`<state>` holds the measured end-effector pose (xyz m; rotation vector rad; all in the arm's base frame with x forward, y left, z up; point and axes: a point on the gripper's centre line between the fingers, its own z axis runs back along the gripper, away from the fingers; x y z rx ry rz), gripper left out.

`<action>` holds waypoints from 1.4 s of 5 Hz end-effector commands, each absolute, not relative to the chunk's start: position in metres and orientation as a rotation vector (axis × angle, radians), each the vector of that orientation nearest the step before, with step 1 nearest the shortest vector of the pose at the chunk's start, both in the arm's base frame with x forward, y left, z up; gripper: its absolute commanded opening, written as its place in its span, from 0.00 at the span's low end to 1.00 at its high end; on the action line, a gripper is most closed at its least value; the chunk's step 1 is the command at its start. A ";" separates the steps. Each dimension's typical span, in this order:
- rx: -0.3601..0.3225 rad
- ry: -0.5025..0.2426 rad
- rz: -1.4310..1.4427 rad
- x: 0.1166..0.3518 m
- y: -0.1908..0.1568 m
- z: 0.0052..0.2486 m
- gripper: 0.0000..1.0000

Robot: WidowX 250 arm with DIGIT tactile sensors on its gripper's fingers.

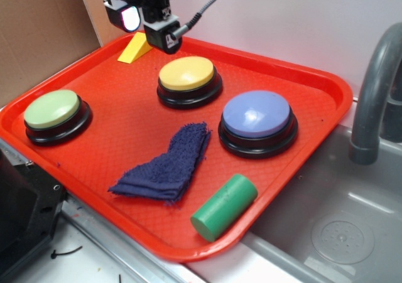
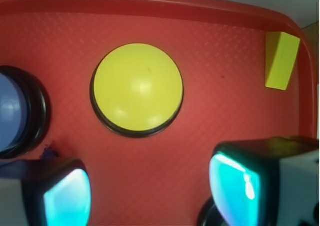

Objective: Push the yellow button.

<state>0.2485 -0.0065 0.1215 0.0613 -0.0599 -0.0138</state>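
Red plastic tray with a fine cross-hatched texture and a raised rim, set beside a grey metal sink. Near the tray's middle, toward the back: yellow button, a smooth glossy dome on a round black base. Left of it, a green button; right and nearer, a blue button, both of the same domed shape. Between them, a crumpled dark blue cloth, nubby and frayed. Near the front rim, a matte green cylinder lying on its side. At the back rim, a yellow wedge. Gripper raised over the middle of the tray, in front of the wedge, between the yellow and green buttons and clear of them. In the wrist view, fingers spread wide, nothing between them.
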 end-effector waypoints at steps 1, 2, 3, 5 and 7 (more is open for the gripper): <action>0.060 -0.150 0.010 0.257 0.001 0.156 1.00; 0.059 -0.151 0.012 0.256 0.002 0.160 1.00; 0.057 -0.148 0.014 0.253 0.003 0.163 1.00; 0.065 -0.140 0.020 0.247 0.003 0.168 1.00; 0.067 -0.143 0.044 0.237 0.007 0.182 1.00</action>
